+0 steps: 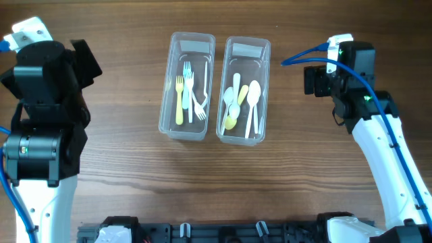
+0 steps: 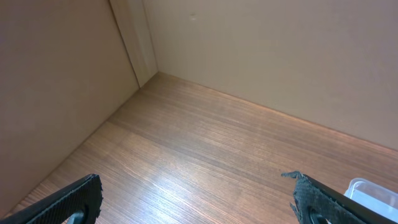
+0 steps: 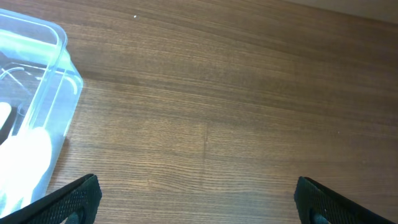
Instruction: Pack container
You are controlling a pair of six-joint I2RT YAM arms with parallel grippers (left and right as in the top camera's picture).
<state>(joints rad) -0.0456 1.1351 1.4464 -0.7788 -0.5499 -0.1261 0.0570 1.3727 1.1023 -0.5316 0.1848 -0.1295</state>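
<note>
Two clear plastic containers stand side by side at the table's far middle. The left container (image 1: pixel 186 86) holds several plastic forks, yellow, white and pale blue. The right container (image 1: pixel 244 90) holds several spoons, white, yellow and pale. Its corner shows in the right wrist view (image 3: pixel 37 112), and a corner of the left container shows in the left wrist view (image 2: pixel 373 193). My left gripper (image 2: pixel 196 199) is open and empty over bare wood at the far left (image 1: pixel 77 57). My right gripper (image 3: pixel 196 199) is open and empty over bare wood, right of the spoon container (image 1: pixel 314 77).
The wooden table (image 1: pixel 216 182) runs to a beige wall and corner post (image 2: pixel 134 43) seen in the left wrist view. A blue cable (image 1: pixel 304 57) loops off the right arm. The arm bases sit along the near edge.
</note>
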